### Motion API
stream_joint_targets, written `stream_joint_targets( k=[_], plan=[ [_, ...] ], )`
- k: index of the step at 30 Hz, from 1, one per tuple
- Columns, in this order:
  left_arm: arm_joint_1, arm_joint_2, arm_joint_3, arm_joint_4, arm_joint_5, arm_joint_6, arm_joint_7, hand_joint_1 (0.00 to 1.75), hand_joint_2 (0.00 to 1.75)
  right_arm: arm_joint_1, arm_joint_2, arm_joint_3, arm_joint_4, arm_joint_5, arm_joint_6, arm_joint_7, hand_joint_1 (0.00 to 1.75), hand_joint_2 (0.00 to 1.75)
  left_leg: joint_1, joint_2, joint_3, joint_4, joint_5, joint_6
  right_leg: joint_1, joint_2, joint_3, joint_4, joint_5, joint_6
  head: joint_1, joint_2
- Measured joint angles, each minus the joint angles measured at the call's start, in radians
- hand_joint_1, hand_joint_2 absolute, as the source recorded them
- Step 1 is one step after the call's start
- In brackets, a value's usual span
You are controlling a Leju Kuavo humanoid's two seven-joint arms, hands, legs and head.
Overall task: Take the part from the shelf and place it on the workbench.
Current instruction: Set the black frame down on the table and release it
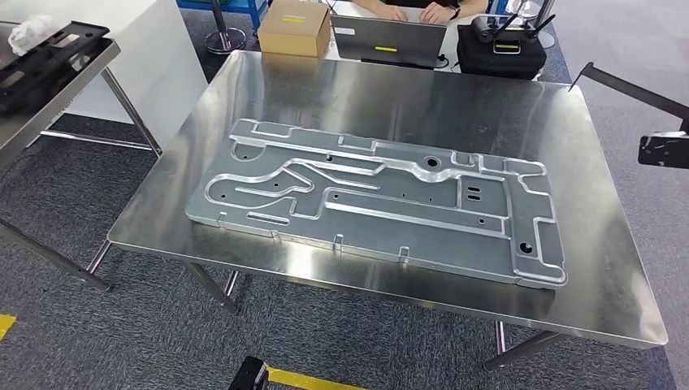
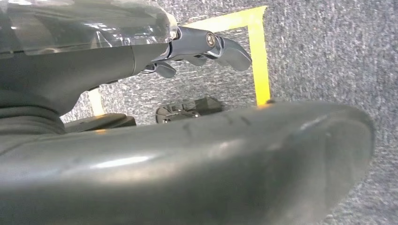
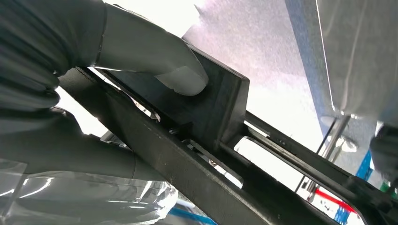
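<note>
Brushed steel covers the big counter [image 1: 390, 89] in front of the robot, and a large flat aluminium panel [image 1: 382, 199] with raised ribs, channels and small holes lies across its middle. The black part [image 3: 211, 154] named in the task is a dark frame of bars and flat plates, and it is up in the right robot hand [image 3: 141, 56]: the wrist camera shows the pale thumb pressed flat on one of its plates and the dark fingers curled under a bar, so that hand is holding it. From the head camera a black bar and bracket [image 1: 650, 122] hang in the air at the counter's right edge, above the carpet; I take them for the same part, though I cannot be sure. The left robot hand [image 2: 206, 47] hangs over grey carpet [image 2: 328, 56] marked with yellow tape [image 2: 258, 56]; its dark fingers are wide open and nothing shows in them. Beyond the far edge of the counter stand a cardboard box [image 1: 294, 28], a grey laptop [image 1: 388, 41] with a person's hands [image 1: 422, 11] at it, and a black case [image 1: 500, 49]. To the left, a second metal table [image 1: 32, 122] carries a black tray-like frame [image 1: 45, 61].
</note>
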Motion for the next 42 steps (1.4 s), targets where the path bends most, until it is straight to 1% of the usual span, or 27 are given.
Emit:
stream_joint_targets(
  k=[1, 2, 3, 4, 5, 6, 8, 9, 10, 11, 13, 14, 15, 16, 18, 19, 20, 21, 22, 23, 24, 26, 27, 29, 33, 37, 42],
  plan=[
    [0.000, 0.000, 0.000, 0.000, 0.000, 0.000, 0.000, 0.00, 0.00, 0.002, 0.000, 0.000, 0.000, 0.000, 0.000, 0.000, 1.75, 1.75, 0.001, 0.000, -0.007, 0.008, -0.001, -0.002, -0.002, -0.001, 0.027, -0.035, 0.019, 0.003, 0.000, 0.000],
    [0.000, -0.001, 0.000, 0.000, 0.000, 0.000, 0.000, 0.00, 0.00, 0.002, -0.001, 0.000, 0.000, 0.000, 0.000, 0.000, 1.75, 1.75, 0.002, 0.000, -0.014, 0.020, -0.003, -0.006, -0.006, -0.002, 0.067, -0.100, 0.042, 0.006, 0.000, 0.000],
    [0.000, -0.001, 0.000, 0.000, -0.001, 0.002, 0.000, 0.00, 0.00, 0.002, -0.001, 0.000, 0.000, 0.000, -0.001, 0.000, 1.75, 1.75, 0.000, 0.000, -0.022, 0.031, -0.007, -0.011, -0.006, -0.002, 0.103, -0.157, 0.058, 0.006, 0.000, 0.000],
    [0.000, 0.000, 0.000, 0.000, -0.002, 0.004, 0.001, 0.00, 0.00, 0.002, -0.001, 0.001, 0.000, 0.000, -0.002, 0.000, 1.75, 1.75, -0.001, 0.000, -0.030, 0.043, -0.011, -0.016, -0.005, -0.001, 0.127, -0.202, 0.068, 0.002, 0.000, 0.000],
    [0.000, 0.000, 0.000, 0.000, -0.003, 0.008, 0.003, 0.00, 0.00, 0.004, -0.002, 0.001, 0.000, 0.000, -0.003, 0.000, 1.75, 1.75, -0.003, -0.001, -0.035, 0.052, -0.013, -0.021, -0.003, 0.000, 0.137, -0.223, 0.069, -0.004, 0.000, 0.000],
    [0.000, 0.000, 0.000, 0.000, -0.006, 0.014, 0.006, 0.00, 0.00, 0.007, -0.002, 0.001, 0.000, 0.000, -0.004, 0.000, 1.75, 1.75, -0.005, -0.001, -0.040, 0.055, -0.013, -0.025, 0.000, 0.002, 0.134, -0.222, 0.068, -0.013, 0.000, 0.000],
    [0.001, 0.000, 0.000, 0.000, -0.020, 0.032, 0.017, 0.00, 0.00, 0.014, -0.003, 0.001, -0.001, -0.001, -0.008, 0.000, 1.75, 1.75, -0.004, -0.002, -0.045, 0.059, -0.014, -0.032, -0.001, 0.003, 0.130, -0.223, 0.073, -0.026, 0.000, 0.000],
    [0.002, 0.000, -0.001, 0.000, -0.030, 0.045, 0.024, 0.00, 0.00, 0.016, -0.003, 0.001, -0.001, -0.004, -0.012, 0.001, 1.75, 1.75, -0.003, -0.002, -0.049, 0.067, -0.021, -0.038, -0.002, 0.002, 0.128, -0.224, 0.076, -0.032, 0.000, 0.000],
    [0.002, 0.000, -0.002, 0.000, -0.042, 0.058, 0.032, 0.00, 0.00, 0.020, -0.002, 0.001, -0.001, -0.008, -0.021, 0.001, 1.75, 1.75, -0.001, -0.003, -0.061, 0.094, -0.040, -0.044, -0.003, 0.001, 0.127, -0.226, 0.078, -0.038, 0.000, 0.000],
    [0.002, 0.000, -0.004, 0.000, -0.053, 0.069, 0.041, 0.00, 0.00, 0.028, 0.002, 0.001, -0.001, -0.012, -0.038, 0.001, 1.75, 1.75, 0.002, -0.004, -0.082, 0.142, -0.069, -0.051, -0.004, 0.001, 0.127, -0.227, 0.080, -0.042, 0.000, 0.000],
    [0.005, 0.000, -0.008, 0.000, -0.072, 0.082, 0.056, 0.00, 0.00, 0.061, 0.026, -0.001, 0.006, -0.012, -0.101, -0.004, 1.75, 1.75, 0.007, -0.004, -0.138, 0.277, -0.133, -0.058, -0.002, 0.001, 0.125, -0.228, 0.082, -0.047, 0.000, 0.000],
    [0.007, 0.000, -0.009, 0.000, -0.081, 0.085, 0.063, 0.00, 0.00, 0.086, 0.049, -0.003, 0.016, -0.005, -0.142, -0.008, 1.75, 1.75, 0.009, -0.004, -0.158, 0.327, -0.148, -0.060, -0.001, 0.003, 0.124, -0.228, 0.083, -0.048, 0.000, 0.000],
    [0.008, 0.000, -0.011, 0.000, -0.088, 0.086, 0.070, 0.00, 0.00, 0.112, 0.082, -0.006, 0.031, 0.008, -0.185, -0.012, 1.75, 1.75, 0.010, -0.004, -0.163, 0.341, -0.144, -0.060, 0.000, 0.007, 0.123, -0.228, 0.084, -0.050, 0.000, 0.000],
    [0.009, 0.000, -0.012, 0.000, -0.095, 0.086, 0.076, 0.00, 0.00, 0.139, 0.124, -0.008, 0.051, 0.025, -0.225, -0.016, 1.75, 1.75, 0.010, -0.004, -0.149, 0.315, -0.122, -0.058, 0.000, 0.013, 0.123, -0.228, 0.085, -0.050, 0.000, 0.000],
    [0.004, -0.001, -0.015, 0.000, -0.103, 0.084, 0.086, 0.00, 0.00, 0.186, 0.232, -0.011, 0.103, 0.064, -0.295, -0.010, 1.75, 1.75, 0.008, -0.003, -0.081, 0.178, -0.059, -0.047, 0.002, 0.025, 0.124, -0.228, 0.088, -0.050, 0.000, 0.000],
    [-0.001, -0.001, -0.016, 0.000, -0.105, 0.082, 0.088, 0.00, 0.00, 0.205, 0.293, -0.012, 0.131, 0.083, -0.322, -0.002, 1.75, 1.75, 0.005, -0.001, -0.050, 0.113, -0.037, -0.041, 0.003, 0.030, 0.123, -0.228, 0.091, -0.047, 0.000, 0.000],
    [-0.006, -0.001, -0.016, 0.000, -0.105, 0.081, 0.089, 0.00, 0.00, 0.219, 0.358, -0.012, 0.160, 0.099, -0.343, 0.008, 1.75, 1.75, 0.002, 0.000, -0.031, 0.070, -0.026, -0.036, 0.003, 0.034, 0.121, -0.229, 0.094, -0.043, 0.000, 0.000],
    [-0.010, -0.001, -0.016, 0.000, -0.104, 0.079, 0.090, 0.00, 0.00, 0.232, 0.421, -0.012, 0.187, 0.113, -0.355, 0.016, 1.75, 1.75, 0.000, 0.001, -0.024, 0.053, -0.024, -0.033, 0.003, 0.036, 0.120, -0.231, 0.097, -0.038, 0.000, 0.000],
    [-0.013, -0.002, -0.016, 0.000, -0.104, 0.079, 0.089, 0.00, 0.00, 0.241, 0.477, -0.012, 0.211, 0.122, -0.360, 0.022, 1.75, 1.75, -0.002, 0.001, -0.024, 0.048, -0.020, -0.032, 0.003, 0.037, 0.119, -0.235, 0.101, -0.033, 0.000, 0.000],
    [-0.014, -0.002, -0.016, 0.000, -0.103, 0.078, 0.089, 0.00, 0.00, 0.249, 0.529, -0.012, 0.230, 0.129, -0.360, 0.025, 1.75, 1.75, 0.000, -0.002, -0.022, 0.040, -0.014, -0.034, 0.004, 0.036, 0.120, -0.240, 0.104, -0.031, 0.000, 0.000],
    [-0.014, -0.002, -0.016, 0.000, -0.103, 0.078, 0.087, 0.00, 0.00, 0.255, 0.573, -0.012, 0.245, 0.133, -0.360, 0.027, 1.75, 1.75, 0.001, -0.006, -0.022, 0.031, -0.006, -0.037, 0.005, 0.034, 0.121, -0.247, 0.108, -0.036, -0.001, 0.000],
    [-0.011, -0.004, -0.016, 0.000, -0.103, 0.079, 0.086, 0.00, 0.00, 0.261, 0.642, -0.012, 0.269, 0.139, -0.358, 0.027, 1.75, 1.75, 0.005, -0.017, -0.021, 0.016, 0.007, -0.043, 0.010, 0.024, 0.125, -0.259, 0.114, -0.048, -0.001, 0.000],
    [-0.008, -0.004, -0.016, 0.000, -0.103, 0.079, 0.088, 0.00, 0.00, 0.261, 0.667, -0.012, 0.280, 0.143, -0.355, 0.027, 1.75, 1.75, 0.005, -0.023, -0.024, 0.015, 0.009, -0.043, 0.010, 0.019, 0.126, -0.264, 0.117, -0.052, -0.001, 0.000],
    [0.002, -0.005, -0.015, 0.000, -0.103, 0.084, 0.097, 0.00, 0.00, 0.260, 0.708, -0.012, 0.300, 0.151, -0.348, 0.027, 1.75, 1.75, 0.005, -0.030, -0.028, 0.016, 0.012, -0.039, 0.010, 0.012, 0.128, -0.268, 0.119, -0.050, -0.001, 0.000],
    [0.020, -0.005, -0.011, 0.000, -0.095, 0.091, 0.105, 0.00, 0.00, 0.260, 0.772, -0.012, 0.334, 0.163, -0.333, 0.020, 1.75, 1.75, 0.005, -0.032, -0.033, 0.018, 0.013, -0.035, 0.009, 0.011, 0.128, -0.274, 0.125, -0.042, -0.001, 0.000],
    [0.030, -0.004, -0.006, 0.000, -0.088, 0.095, 0.105, 0.00, 0.00, 0.264, 0.813, -0.012, 0.360, 0.173, -0.324, 0.010, 1.75, 1.75, 0.004, -0.031, -0.035, 0.020, 0.013, -0.032, 0.008, 0.011, 0.127, -0.278, 0.129, -0.035, -0.001, 0.000],
    [0.032, -0.002, -0.003, 0.000, -0.087, 0.097, 0.105, 0.00, 0.00, 0.265, 0.839, -0.012, 0.381, 0.182, -0.320, 0.003, 1.75, 1.75, 0.004, -0.031, -0.038, 0.020, 0.014, -0.030, 0.008, 0.011, 0.126, -0.280, 0.131, -0.027, -0.001, 0.000]
  ],
)
